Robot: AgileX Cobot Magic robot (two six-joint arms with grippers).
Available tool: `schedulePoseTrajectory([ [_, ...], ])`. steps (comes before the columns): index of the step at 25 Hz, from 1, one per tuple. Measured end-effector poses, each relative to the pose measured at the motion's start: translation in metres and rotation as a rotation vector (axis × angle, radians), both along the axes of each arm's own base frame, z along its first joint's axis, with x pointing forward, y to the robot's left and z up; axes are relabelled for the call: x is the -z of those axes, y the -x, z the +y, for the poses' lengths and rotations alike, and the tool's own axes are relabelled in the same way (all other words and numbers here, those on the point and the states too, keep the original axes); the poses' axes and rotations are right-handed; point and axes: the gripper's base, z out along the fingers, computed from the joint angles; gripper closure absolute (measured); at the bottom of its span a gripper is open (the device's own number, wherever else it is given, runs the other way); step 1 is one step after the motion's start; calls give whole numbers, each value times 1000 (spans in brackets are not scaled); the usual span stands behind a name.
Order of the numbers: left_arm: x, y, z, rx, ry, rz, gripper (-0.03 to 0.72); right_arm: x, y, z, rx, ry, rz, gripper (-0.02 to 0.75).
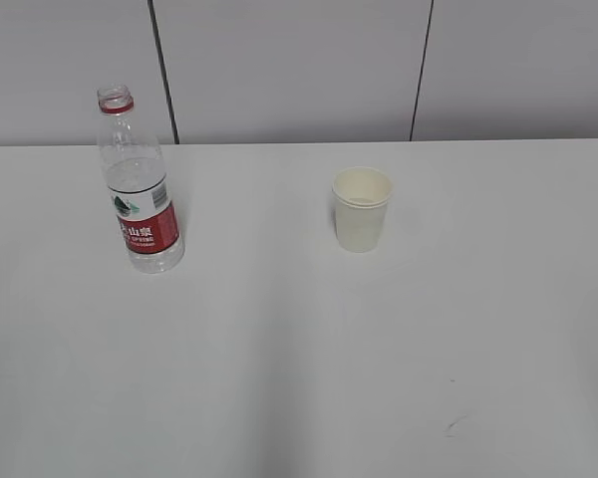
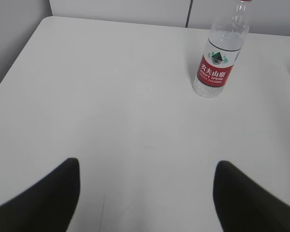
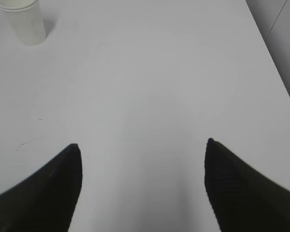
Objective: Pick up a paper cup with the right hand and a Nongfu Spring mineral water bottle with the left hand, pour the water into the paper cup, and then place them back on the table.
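Note:
The Nongfu Spring bottle stands upright and uncapped at the table's back left, with a red neck ring and red label. It also shows in the left wrist view at the upper right. The cream paper cup stands upright near the table's middle. It also shows in the right wrist view at the top left corner. My left gripper is open and empty, well short of the bottle. My right gripper is open and empty, far from the cup. Neither arm shows in the exterior view.
The white table ends at a grey panelled wall behind the bottle and cup. The table's left edge shows in the left wrist view and its right edge in the right wrist view.

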Motion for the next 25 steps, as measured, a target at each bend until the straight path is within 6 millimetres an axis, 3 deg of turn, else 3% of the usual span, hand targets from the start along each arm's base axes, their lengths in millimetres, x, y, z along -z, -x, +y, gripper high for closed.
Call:
schedulePoseTrajectory([
  [25,0,0,0,0,0,0,235,0,0,5,-94,44,7,156],
])
